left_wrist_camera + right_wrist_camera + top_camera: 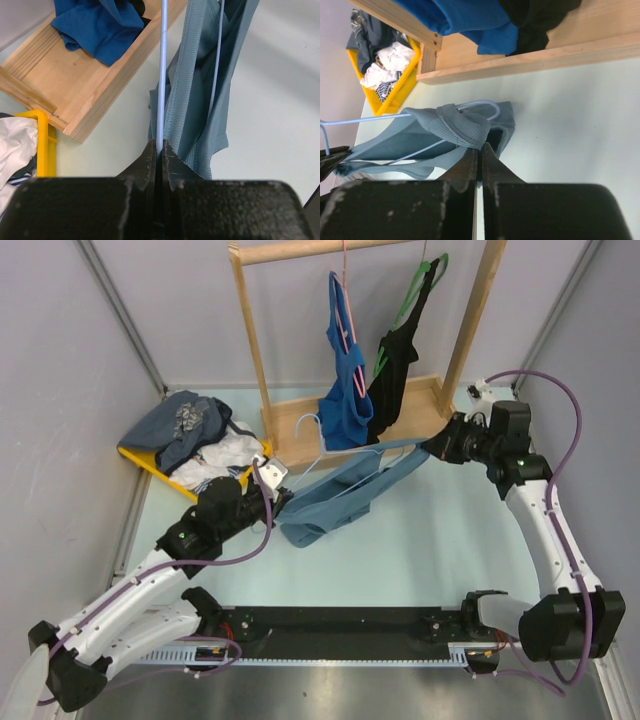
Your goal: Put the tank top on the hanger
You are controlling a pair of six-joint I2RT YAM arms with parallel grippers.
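The dusty teal tank top (340,495) hangs stretched between my two grippers, above the table in front of the rack. The pale blue wire hanger (312,428) runs through it, with its hook near the rack base. My left gripper (283,498) is shut on the hanger wire (162,75), and the top (195,100) drapes beside it. My right gripper (432,447) is shut on a bunched strap of the top (455,125). The hanger's curved shoulder end pokes out just beyond that bunch. The right gripper's jaws (480,146) meet at the strap's edge.
A wooden rack (290,435) stands behind. On it hang a royal-blue top (345,390) on a pink hanger and a black top (395,370) on a green hanger. A yellow basket (140,462) of clothes sits at the back left.
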